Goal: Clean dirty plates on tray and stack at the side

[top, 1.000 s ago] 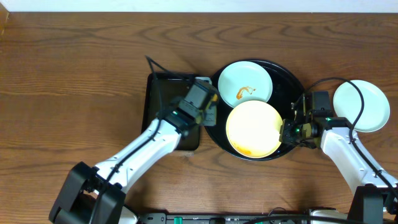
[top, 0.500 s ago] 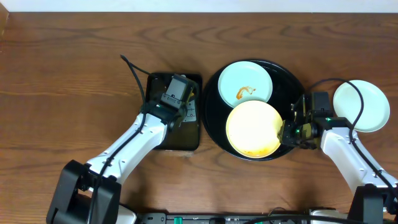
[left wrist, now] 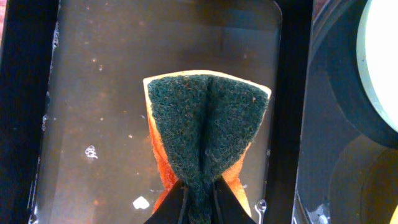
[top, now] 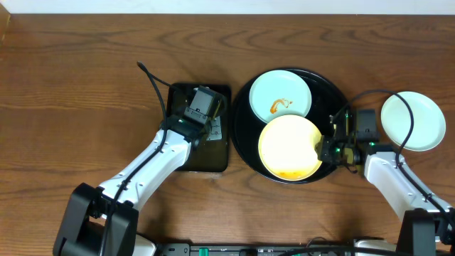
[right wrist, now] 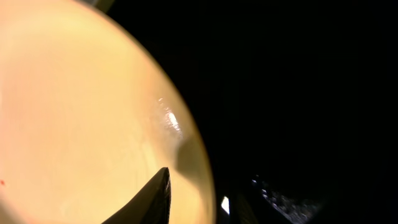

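Three plates in view: yellow plate (top: 288, 142), orange smear at its near edge, and sauce-marked mint plate (top: 280, 89) sit overlapping, yellow over mint, in the black tray (top: 245, 146). The unmarked mint plate (top: 426, 124) lies on the tabletop (top: 85, 85) right of the tray. Left gripper (left wrist: 199, 190) pinches the folded green-faced sponge (left wrist: 208, 124) over the wet basin (left wrist: 292, 93). Right gripper (top: 325, 151) sits at the yellow plate's right rim, one finger (right wrist: 155, 199) over the edge; can't tell if it's clamped.

Left gripper (left wrist: 199, 194) pinched closed.
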Available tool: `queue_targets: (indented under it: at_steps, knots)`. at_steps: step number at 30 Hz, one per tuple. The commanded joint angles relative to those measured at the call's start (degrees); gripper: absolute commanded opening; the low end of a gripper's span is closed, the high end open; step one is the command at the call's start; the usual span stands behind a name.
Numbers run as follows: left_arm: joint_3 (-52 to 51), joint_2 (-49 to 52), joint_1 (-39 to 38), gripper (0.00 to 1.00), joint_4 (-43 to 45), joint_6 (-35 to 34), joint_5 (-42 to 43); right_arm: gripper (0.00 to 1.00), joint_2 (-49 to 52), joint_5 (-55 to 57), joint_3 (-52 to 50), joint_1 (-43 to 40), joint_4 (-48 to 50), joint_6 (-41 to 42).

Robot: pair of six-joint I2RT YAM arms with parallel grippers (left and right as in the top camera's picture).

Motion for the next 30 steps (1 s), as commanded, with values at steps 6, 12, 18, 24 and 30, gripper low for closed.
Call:
queue_targets:
  at_steps: [6, 12, 18, 24, 30]
  knots:
    - [-0.3, -0.3, 0.3, 0.12, -0.2, 0.4, -1.6, 0.05, 0.3, -5.4, -4.2, 0.4, 6.1, -2.4]
    - [-0.3, -0.3, 0.3, 0.12, -0.2, 0.3, -1.6, 0.01, 0.3, -5.4, -4.2, 0.4, 6.3, -2.4]
    - [-0.3, -0.3, 0.3, 0.12, -0.2, 0.3, -1.6, 0.01, -1.2, -5.2, -3.4, 0.3, 5.7, -2.5]
    - [-0.3, -0.3, 0.3, 0.12, -0.2, 0.3, -1.6, 0.01, -4.7, 1.0, 3.7, 0.3, -7.9, -2.4]
    - [-0.3, -0.3, 0.3, 0.12, -0.2, 0.3, -1.6, 0.01, -5.0, 5.6, 12.0, 0.3, -20.0, -3.1]
